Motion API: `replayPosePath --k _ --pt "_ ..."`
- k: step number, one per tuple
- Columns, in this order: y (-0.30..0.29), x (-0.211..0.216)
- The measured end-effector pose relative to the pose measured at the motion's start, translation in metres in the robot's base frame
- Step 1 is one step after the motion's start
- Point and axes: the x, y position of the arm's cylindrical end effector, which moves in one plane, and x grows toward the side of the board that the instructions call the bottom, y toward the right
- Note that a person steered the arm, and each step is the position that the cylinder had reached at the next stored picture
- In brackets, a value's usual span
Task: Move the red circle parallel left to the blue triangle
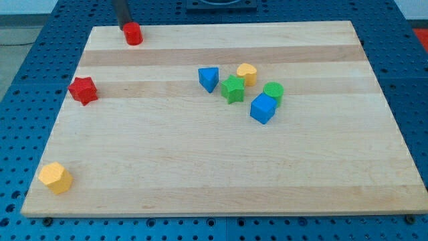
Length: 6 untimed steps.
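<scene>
The red circle [133, 33] is a small red cylinder near the board's top edge at the view's upper left. My tip [125, 25] comes down from the view's top and rests against the circle's upper left side. The blue triangle [208, 78] lies near the board's middle, well to the right of and below the red circle.
A red star [83, 90] lies by the left edge. A yellow hexagon [55, 177] sits at the lower left corner. A green star [233, 89], yellow heart [247, 73], green circle [273, 92] and blue cube [263, 108] cluster right of the triangle. The wooden board [221, 181] lies on a blue pegboard.
</scene>
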Motion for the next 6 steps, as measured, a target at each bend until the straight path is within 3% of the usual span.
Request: replayPosePath --k 2,5,6 --pt "0.016 0.066" --pt "0.067 0.059" --pt "0.067 0.095"
